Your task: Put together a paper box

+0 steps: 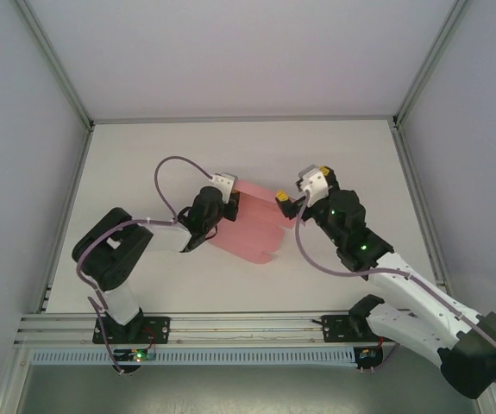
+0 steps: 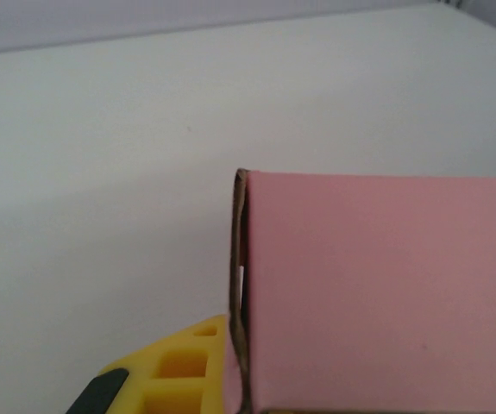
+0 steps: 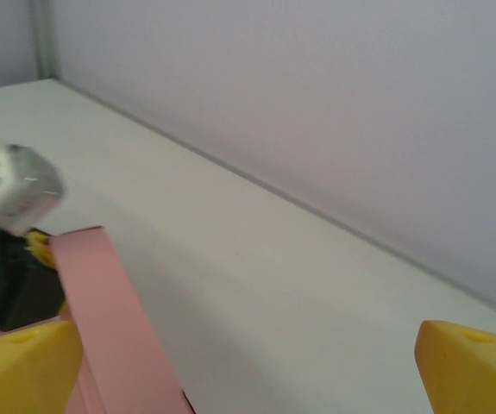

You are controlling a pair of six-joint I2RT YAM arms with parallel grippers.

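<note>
The paper box [image 1: 252, 226] was at the middle of the desk [image 1: 342, 155]. The left gripper [image 1: 229, 205] was pinched on its left edge; the right gripper [image 1: 291, 207] was spread wide beside its right end.

We see a white matte table [image 1: 317, 155], plain top, with pale walls [image 1: 23, 129] on three sides and a metal rail [image 1: 230, 323] along the near edge. The pink paper box [image 1: 252, 228] is mid-table. We can't tell if its lower edge rests on the top.
</note>
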